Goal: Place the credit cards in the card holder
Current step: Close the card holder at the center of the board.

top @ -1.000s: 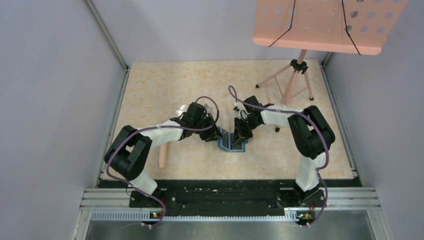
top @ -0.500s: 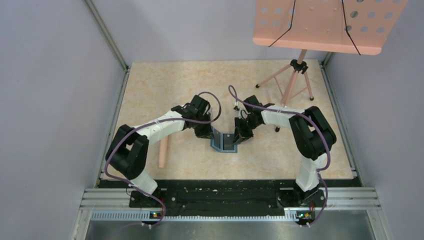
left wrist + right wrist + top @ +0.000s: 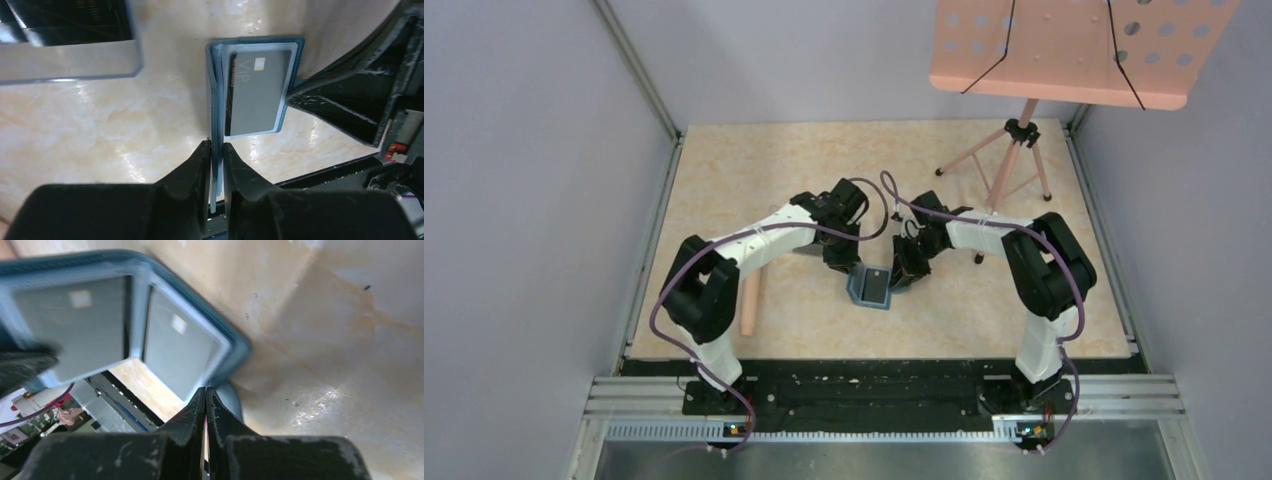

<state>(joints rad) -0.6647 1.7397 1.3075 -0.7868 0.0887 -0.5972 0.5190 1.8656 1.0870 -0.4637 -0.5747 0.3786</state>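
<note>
Left hand (image 3: pixel 216 150) clamps one flap of the card holder (image 3: pixel 214 75); right hand (image 3: pixel 206 392), fingers together, meets the other. Credit cards (image 3: pixel 257 90) look seated; folding it shut likely follows.

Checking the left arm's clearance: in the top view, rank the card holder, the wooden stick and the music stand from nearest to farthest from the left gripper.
1. card holder, pinched by the left gripper.
2. wooden stick, on its left, towards the table's near edge.
3. music stand, far right corner.
</note>
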